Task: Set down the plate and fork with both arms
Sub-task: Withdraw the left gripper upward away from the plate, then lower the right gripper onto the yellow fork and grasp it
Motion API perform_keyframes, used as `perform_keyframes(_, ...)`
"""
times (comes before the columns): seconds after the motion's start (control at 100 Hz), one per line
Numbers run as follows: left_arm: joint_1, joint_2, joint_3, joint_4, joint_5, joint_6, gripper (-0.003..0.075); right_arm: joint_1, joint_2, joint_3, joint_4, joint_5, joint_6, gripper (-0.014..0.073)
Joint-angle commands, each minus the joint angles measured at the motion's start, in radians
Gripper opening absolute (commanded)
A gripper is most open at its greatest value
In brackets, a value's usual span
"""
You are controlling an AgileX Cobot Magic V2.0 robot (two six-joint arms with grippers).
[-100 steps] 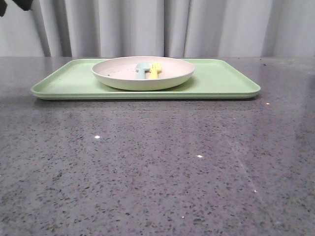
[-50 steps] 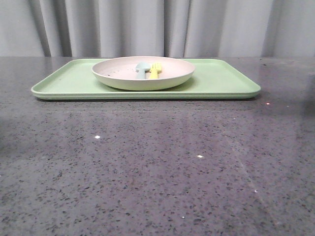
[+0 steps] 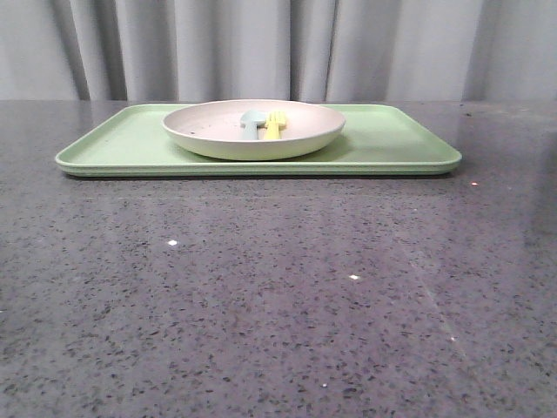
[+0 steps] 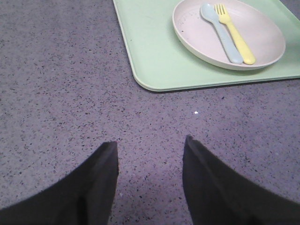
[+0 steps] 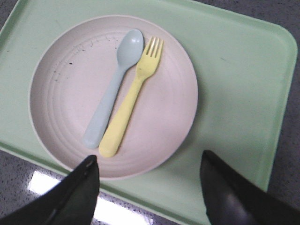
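The cream plate (image 3: pixel 252 129) sits on the light green tray (image 3: pixel 392 139) at the back of the table. The yellow fork (image 3: pixel 272 126) lies in the plate beside a pale blue spoon (image 3: pixel 252 124). Neither arm shows in the front view. In the left wrist view my left gripper (image 4: pixel 151 143) is open and empty over bare table, short of the tray (image 4: pixel 150 51), the plate (image 4: pixel 262 28) and the fork (image 4: pixel 236 35). In the right wrist view my right gripper (image 5: pixel 149 159) is open and empty above the plate's (image 5: pixel 164 108) near rim, the fork (image 5: pixel 129 105) just beyond its fingertips.
The blue spoon (image 5: pixel 112 93) lies parallel to the fork and touches it near the handles. The tray's rim (image 5: pixel 281 93) stands around the plate. A dark speckled stone tabletop (image 3: pixel 278 287) stretches in front of the tray; a grey curtain hangs behind.
A dark part of an arm at the top left corner of the front view earlier on has left the view. Plate, fork and tray have not moved.
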Motion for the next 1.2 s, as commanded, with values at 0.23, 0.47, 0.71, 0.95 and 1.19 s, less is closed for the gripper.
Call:
perform_keyframes(0.23,0.0,0.0,-0.027,-0.01,-0.046,-0.01,0.0322,-0.001,0.22,-0.318,0.006,0.136,0.088,0.0465)
perform_keyframes(0.47,0.0,0.0,-0.027,-0.01,-0.045,-0.01,0.0322,-0.001,0.308,-0.361,0.062,0.135,0.148,0.0465)
perform_keyframes(0.71,0.0,0.0,-0.027,-0.01,-0.041,-0.01,0.0322,-0.001,0.356,-0.361,0.076,0.122,0.161,0.0465)
perform_keyframes(0.95,0.0,0.0,-0.027,-0.01,-0.041,-0.01,0.0321,-0.001,0.386,-0.361,0.087,0.1,0.162,0.0465)
perform_keyframes(1.19,0.0,0.0,-0.027,-0.014,-0.041,-0.01,0.0321,-0.002,0.408,-0.361,0.086,0.092,0.162,0.0465)
